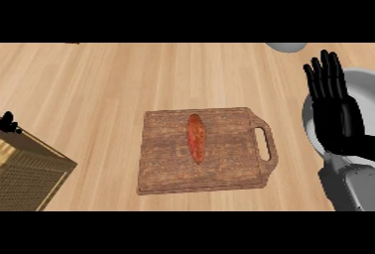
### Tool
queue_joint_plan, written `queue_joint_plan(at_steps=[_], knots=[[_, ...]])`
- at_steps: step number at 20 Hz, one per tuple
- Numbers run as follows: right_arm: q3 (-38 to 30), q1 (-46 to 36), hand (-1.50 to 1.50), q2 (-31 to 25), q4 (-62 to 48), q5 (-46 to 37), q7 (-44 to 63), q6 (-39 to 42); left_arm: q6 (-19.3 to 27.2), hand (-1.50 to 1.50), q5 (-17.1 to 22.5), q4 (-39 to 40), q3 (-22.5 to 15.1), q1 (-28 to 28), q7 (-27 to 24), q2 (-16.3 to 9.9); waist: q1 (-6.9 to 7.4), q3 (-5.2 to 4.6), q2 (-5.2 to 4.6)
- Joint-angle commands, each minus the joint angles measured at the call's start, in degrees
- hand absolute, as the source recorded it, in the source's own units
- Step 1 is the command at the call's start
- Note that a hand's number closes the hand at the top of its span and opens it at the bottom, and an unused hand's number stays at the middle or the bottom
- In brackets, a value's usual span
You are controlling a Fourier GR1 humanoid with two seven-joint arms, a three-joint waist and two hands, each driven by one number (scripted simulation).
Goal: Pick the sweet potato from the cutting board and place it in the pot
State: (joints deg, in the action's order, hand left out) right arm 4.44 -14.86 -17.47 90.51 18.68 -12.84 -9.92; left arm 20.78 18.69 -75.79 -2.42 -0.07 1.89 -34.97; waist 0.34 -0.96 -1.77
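Sweet potato (pixel 195 137) is lying lengthwise mid cutting board (pixel 205 151), untouched. Right hand (pixel 336 111) is hovering over the pot (pixel 359 82) at the bench's right edge, fingers straight and apart, holding nothing. Left hand (pixel 9 123) is barely showing; fingers unclear.

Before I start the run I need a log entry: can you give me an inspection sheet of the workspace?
Surface: light wooden counter.
Job's things: sweet potato lying lengthwise on the cutting board; grey pot at the right edge, partly hidden by the right robot hand.
Clutter: wicker-like box at lower left; grey object at the top edge, cut off.
Robot hands: right robot hand open, fingers straight, over the pot; left robot hand barely visible at the left edge.
Cables: nothing seen.
Surroundings: nothing seen.
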Motion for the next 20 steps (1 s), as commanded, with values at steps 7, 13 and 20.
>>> queue_joint_plan(at_steps=[7, 13, 20], knots=[[9.24, -17.97, 1.5, -15.57, -2.59, -9.04, -0.68, 23.42, -11.41, 0.0, 3.65, -11.48, -1.59, -11.03, -1.79, 5.91, 3.64, -0.37, 1.88], [10.7, -20.91, -1.5, -12.99, -22.22, -8.99, -19.92, 36.74, -8.31, 0.0, 2.15, -12.68, -4.17, -16.52, -3.12, 13.52, 4.44, 1.32, -0.71], [16.94, -28.85, -1.5, -14.85, -34.12, -24.79, -35.55, 37.78, -9.86, 0.0, 1.49, -10.81, -1.7, -18.12, -1.47, 12.84, 3.61, 1.07, 0.5]])
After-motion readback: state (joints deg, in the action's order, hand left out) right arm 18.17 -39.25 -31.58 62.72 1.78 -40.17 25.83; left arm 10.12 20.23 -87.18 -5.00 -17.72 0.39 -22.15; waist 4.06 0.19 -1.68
